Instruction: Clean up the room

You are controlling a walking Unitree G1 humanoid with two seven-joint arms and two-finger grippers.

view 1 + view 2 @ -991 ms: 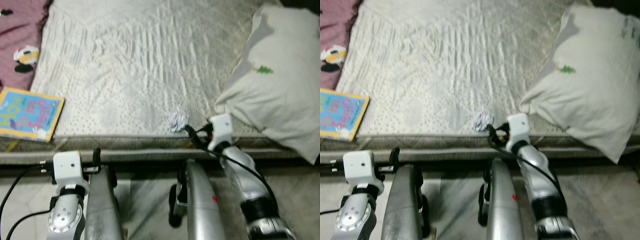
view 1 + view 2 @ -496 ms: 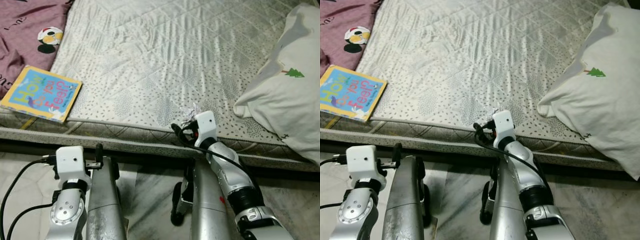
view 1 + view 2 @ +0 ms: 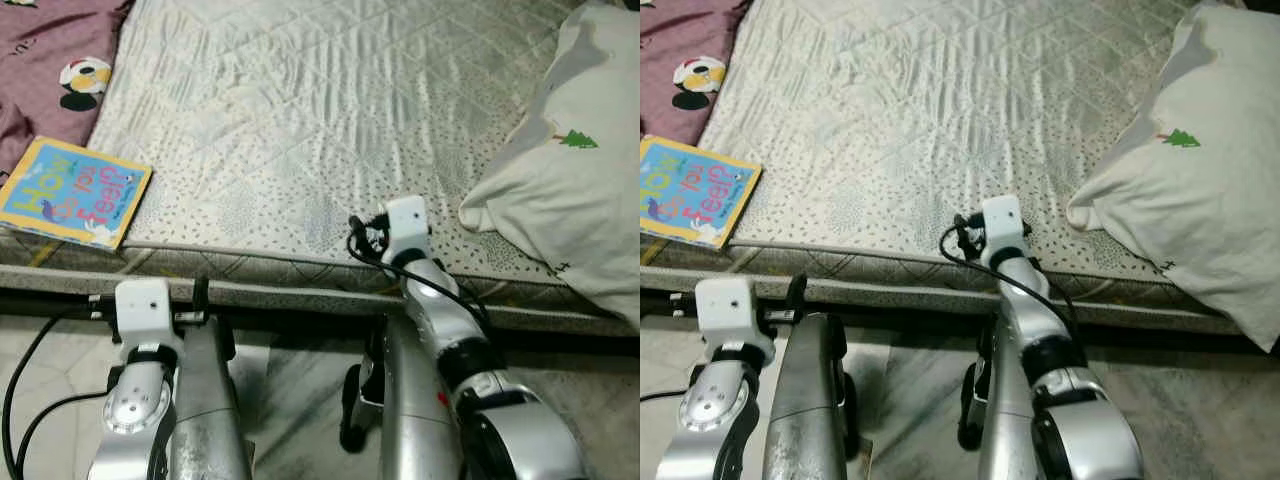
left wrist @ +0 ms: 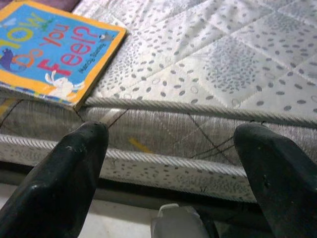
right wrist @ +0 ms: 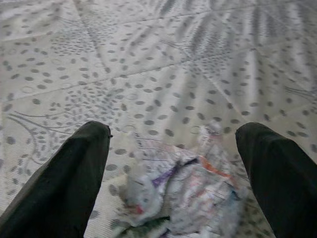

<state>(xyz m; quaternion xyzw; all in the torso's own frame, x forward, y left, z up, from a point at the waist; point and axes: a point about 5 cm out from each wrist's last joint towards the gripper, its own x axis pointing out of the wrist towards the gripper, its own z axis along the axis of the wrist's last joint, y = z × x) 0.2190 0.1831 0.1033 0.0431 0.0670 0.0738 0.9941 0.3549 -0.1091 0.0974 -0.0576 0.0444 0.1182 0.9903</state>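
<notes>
Your right gripper (image 5: 168, 163) is ready to grab trash.
Its jaws sit apart around the crumpled paper (image 5: 181, 191) near the bed (image 3: 330, 110) edge.

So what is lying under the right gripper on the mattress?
Between the open fingers of the right gripper lies a crumpled paper wrapper on the mattress. From the head views the wrist hides it, and its near edge runs out of the wrist view.
</notes>
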